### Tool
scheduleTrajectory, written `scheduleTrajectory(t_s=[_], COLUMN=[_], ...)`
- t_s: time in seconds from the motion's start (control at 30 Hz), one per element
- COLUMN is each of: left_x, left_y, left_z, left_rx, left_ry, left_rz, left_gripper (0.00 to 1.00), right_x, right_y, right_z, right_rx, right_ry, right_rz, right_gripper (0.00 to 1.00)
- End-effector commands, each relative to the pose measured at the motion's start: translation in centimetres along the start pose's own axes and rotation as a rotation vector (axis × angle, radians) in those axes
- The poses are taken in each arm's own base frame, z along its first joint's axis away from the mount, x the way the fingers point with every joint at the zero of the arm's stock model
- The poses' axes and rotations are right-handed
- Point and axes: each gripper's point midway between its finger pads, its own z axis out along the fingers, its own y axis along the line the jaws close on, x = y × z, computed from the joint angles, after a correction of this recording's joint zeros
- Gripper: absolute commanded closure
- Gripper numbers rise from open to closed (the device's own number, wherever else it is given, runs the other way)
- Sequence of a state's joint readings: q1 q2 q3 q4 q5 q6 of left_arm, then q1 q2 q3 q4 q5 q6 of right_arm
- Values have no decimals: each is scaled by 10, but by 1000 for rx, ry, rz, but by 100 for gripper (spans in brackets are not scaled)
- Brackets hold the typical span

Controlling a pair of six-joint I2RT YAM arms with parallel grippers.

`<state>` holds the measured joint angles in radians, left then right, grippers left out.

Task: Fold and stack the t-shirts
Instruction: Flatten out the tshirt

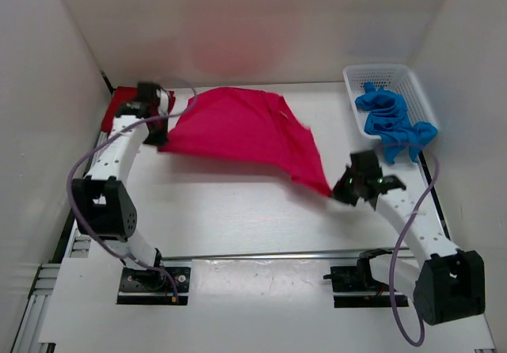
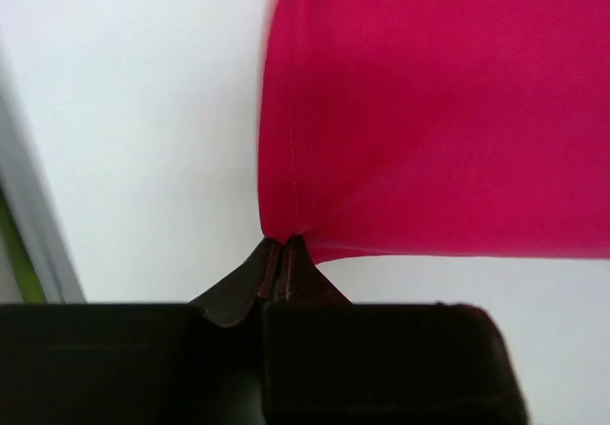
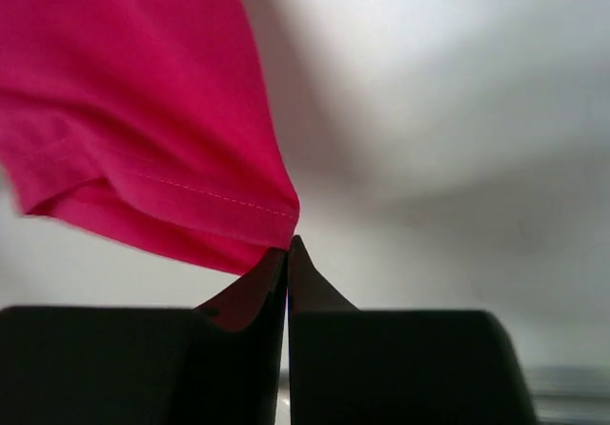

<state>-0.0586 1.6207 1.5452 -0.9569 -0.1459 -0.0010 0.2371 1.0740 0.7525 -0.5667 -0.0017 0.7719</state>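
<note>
Magenta t-shirt (image 1: 238, 127) spans between left pincer (image 2: 283, 246) and right pincer (image 3: 288, 246).

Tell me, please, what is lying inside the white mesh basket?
A crumpled blue t-shirt lies in the basket and spills over its near edge. Its far end looks bare; whatever lies under the cloth is covered.

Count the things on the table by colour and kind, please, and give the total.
red shirt: 1
pink shirt: 1
blue shirt: 1
white basket: 1
Total: 4
</note>
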Motion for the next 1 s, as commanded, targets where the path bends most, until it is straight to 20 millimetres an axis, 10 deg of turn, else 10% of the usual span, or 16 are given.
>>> scheduleTrajectory(t_s=[0.0, 0.1, 0.2, 0.6, 0.97], left_x=[111, 173, 204, 224, 230], left_y=[2, 9, 8, 8, 12], left_z=[26, 41, 45, 38, 34], left_rx=[-49, -94, -94, -85, -97], left_ry=[342, 476, 544, 560, 569], left_rz=[70, 106, 119, 120, 115], left_gripper=[89, 89, 89, 89, 89], right_x=[50, 94, 107, 99, 71], right_y=[-35, -63, -68, -43, -31], right_z=[6, 17, 19, -26, 32], right_rx=[41, 83, 72, -76, 57], right_ry=[48, 136, 187, 177, 277], right_rz=[71, 82, 24, -161, -133], right_gripper=[100, 100, 77, 50, 33])
